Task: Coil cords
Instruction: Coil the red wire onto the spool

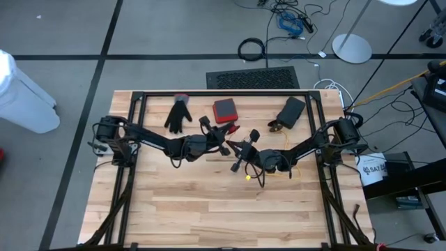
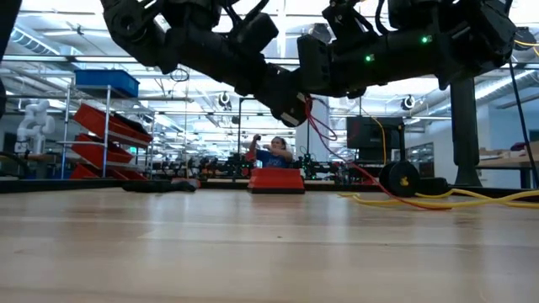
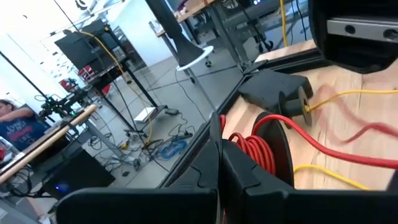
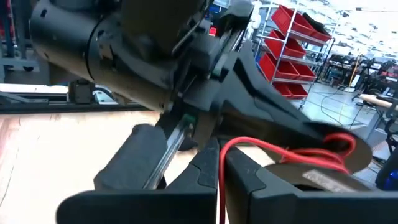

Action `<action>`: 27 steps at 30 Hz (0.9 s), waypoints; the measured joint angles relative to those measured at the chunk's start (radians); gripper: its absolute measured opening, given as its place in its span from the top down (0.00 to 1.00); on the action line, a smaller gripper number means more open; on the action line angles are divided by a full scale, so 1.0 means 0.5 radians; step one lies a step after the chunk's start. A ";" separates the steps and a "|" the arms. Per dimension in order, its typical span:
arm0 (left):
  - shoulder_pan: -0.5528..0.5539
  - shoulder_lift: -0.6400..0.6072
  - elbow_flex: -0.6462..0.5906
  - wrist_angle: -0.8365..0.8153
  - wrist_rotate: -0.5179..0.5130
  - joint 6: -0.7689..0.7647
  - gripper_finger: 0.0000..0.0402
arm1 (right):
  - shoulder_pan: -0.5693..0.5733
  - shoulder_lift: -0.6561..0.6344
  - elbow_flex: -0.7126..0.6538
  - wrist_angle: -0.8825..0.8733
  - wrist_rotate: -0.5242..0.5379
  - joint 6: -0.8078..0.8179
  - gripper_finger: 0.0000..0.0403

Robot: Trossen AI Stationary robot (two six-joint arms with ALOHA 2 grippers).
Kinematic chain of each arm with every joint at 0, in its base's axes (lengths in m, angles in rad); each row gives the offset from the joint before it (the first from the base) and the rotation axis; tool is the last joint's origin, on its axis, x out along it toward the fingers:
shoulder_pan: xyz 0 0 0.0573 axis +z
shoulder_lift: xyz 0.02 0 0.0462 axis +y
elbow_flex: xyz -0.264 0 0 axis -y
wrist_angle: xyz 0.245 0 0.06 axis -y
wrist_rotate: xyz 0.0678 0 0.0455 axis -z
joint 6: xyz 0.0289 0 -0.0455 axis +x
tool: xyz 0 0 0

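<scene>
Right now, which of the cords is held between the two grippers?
The red cord, pinched by the left gripper and right gripper; the yellow cord lies loose on the table.

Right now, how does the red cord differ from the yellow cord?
The red cord is wound in a coil on a spool and lifted by the arms; the yellow cord lies loose and uncoiled on the table. The red cord runs between the shut fingers of the left gripper and the right gripper; no gripper holds the yellow cord. Both are thin and flexible.

Wooden table (glove, red box)
</scene>
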 joint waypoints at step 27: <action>-0.045 0.014 0.113 0.071 0.109 -0.086 1.00 | -0.006 0.001 -0.001 -0.052 -0.008 0.086 1.00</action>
